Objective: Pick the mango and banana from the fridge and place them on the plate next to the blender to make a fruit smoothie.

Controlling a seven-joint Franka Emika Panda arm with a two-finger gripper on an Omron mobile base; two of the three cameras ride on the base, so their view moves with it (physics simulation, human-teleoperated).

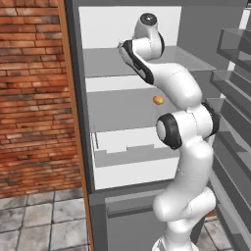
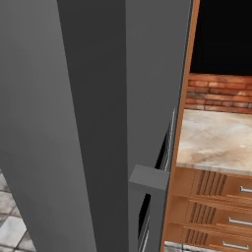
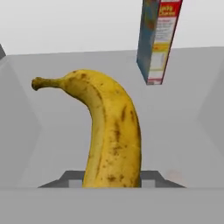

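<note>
Banana grabbed, mango waiting in the fridge!
The tool is clenched on the banana [image 3: 111, 135] inside the fridge [image 1: 135, 63]; the mango [image 1: 158, 100] sits mid-shelf, just right of centre. Both fruits are yet to be plated.

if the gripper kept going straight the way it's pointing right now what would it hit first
The gripper is shut on the banana, which fills the line ahead. Past it, probably the fridge's pale back wall; the box stands off to one side. Depth is uncertain.

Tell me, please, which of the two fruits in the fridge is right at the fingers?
The banana: yellow and brown-speckled, it rises from between the fingers in the hand view. The mango, small and orange, lies apart on a lower shelf.
</note>
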